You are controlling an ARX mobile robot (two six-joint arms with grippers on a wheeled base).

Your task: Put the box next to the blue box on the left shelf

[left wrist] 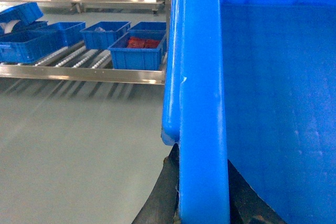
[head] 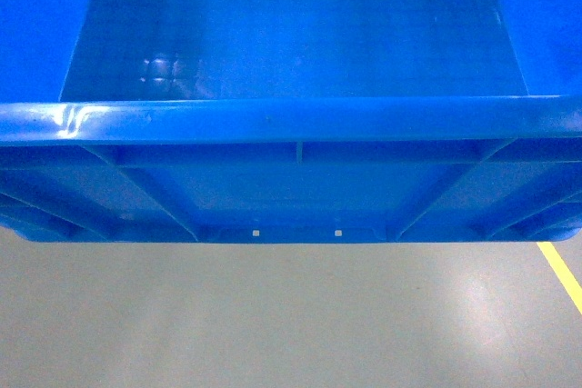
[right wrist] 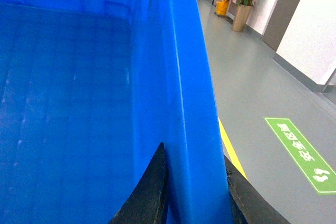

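Because each end effector, left end effector (left wrist: pixel 202 192) and right end effector (right wrist: pixel 191 192), is closed over an opposite side wall, the box (head: pixel 291 124) hangs level above the floor (head: pixel 273 315), well apart from the left shelf (left wrist: pixel 79 59), evidently for balanced carrying.

Bright even light, glare on box (head: pixel 73 120) (mild blur)
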